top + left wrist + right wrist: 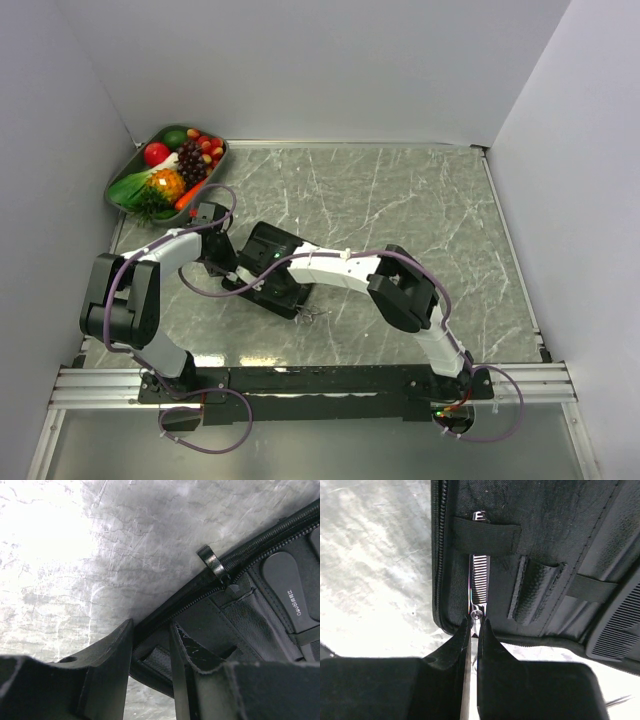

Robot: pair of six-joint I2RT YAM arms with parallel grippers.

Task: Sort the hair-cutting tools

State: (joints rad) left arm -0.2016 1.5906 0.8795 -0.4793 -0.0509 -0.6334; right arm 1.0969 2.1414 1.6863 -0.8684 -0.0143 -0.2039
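Observation:
A black pouch (278, 243) lies open on the marble table. My right gripper (475, 623) is shut on a pair of silver scissors (479, 577) with a toothed blade. Their blades sit under an elastic strap (485, 537) inside the pouch (545, 525). My left gripper (151, 647) straddles the zippered edge of the pouch (240, 625), one finger outside and one inside, part open. A black comb (290, 590) with white lettering lies in the pouch, and a comb (616, 630) shows in the right wrist view too. A second pair of scissors (315, 317) lies on the table beside the pouch.
A grey tray of toy fruit (166, 166) stands at the far left corner. White walls close in the table on three sides. The right arm (400, 290) stretches across the middle toward the pouch.

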